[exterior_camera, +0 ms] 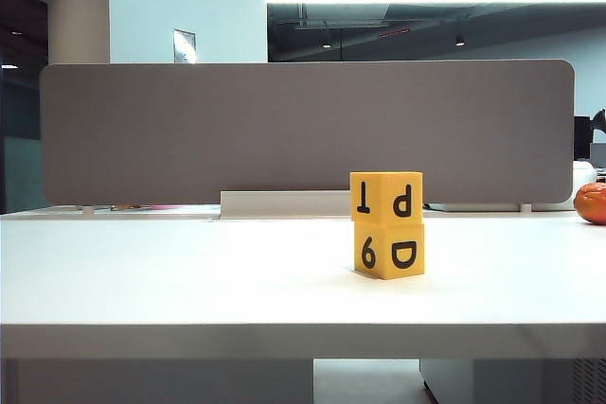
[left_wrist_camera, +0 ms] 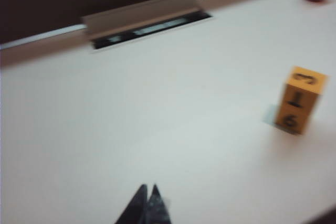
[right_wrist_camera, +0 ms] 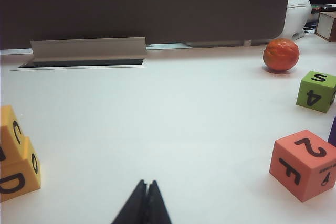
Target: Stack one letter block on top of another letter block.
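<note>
On the desk (exterior_camera: 189,281), right of centre and back from its front edge, you will find the P block (exterior_camera: 386,196) resting squarely on the 6 block (exterior_camera: 389,250), so judge the stacking step done. Note that the left gripper (left_wrist_camera: 148,192) is closed on nothing, well apart from the stack and nearer the front edge, while the right gripper (right_wrist_camera: 146,188) is likewise closed and empty, with the stack to one side of it and a red block (right_wrist_camera: 303,163), a green block (right_wrist_camera: 316,91) and an orange ball (right_wrist_camera: 281,54) to the other. Your next move calls only for keeping both arms clear of the stack; no further grasp appears necessary.
</note>
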Robot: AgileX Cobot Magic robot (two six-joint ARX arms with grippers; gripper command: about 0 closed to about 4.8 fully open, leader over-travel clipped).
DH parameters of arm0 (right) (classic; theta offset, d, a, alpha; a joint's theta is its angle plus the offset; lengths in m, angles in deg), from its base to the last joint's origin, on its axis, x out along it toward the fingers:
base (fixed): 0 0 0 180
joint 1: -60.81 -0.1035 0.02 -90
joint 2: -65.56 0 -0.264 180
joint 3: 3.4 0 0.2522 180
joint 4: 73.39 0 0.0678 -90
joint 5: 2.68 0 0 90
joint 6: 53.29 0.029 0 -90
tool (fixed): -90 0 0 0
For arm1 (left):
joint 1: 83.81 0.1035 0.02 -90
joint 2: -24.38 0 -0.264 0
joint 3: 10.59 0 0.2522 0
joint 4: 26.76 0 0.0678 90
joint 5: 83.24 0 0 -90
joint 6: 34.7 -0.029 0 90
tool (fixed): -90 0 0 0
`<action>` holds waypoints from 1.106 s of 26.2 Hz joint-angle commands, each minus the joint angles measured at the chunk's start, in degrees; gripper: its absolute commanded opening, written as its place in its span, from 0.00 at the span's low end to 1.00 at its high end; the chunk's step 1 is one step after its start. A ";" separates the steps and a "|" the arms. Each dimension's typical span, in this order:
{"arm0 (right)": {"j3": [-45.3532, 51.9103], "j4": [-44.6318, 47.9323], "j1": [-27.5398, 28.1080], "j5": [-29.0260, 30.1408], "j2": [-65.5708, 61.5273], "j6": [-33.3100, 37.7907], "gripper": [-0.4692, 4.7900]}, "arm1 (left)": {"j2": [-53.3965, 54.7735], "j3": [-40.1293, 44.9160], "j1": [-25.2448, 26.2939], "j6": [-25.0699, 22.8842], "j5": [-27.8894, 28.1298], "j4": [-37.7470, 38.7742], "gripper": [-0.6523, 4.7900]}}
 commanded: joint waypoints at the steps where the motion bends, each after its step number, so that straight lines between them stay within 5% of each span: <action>1: 0.15 0.76 0.02 -0.09 0.11 -0.02 0.08 | -1.25 3.26 3.23 -0.22 2.78 -6.45 0.11; 12: 0.15 0.76 0.02 -0.09 0.11 -0.02 0.08 | -10.69 27.17 19.74 0.55 -9.42 -33.86 0.11; 29: 0.15 0.79 0.02 -0.07 0.11 -0.02 0.08 | -25.94 38.66 23.45 2.12 -9.40 -34.36 0.11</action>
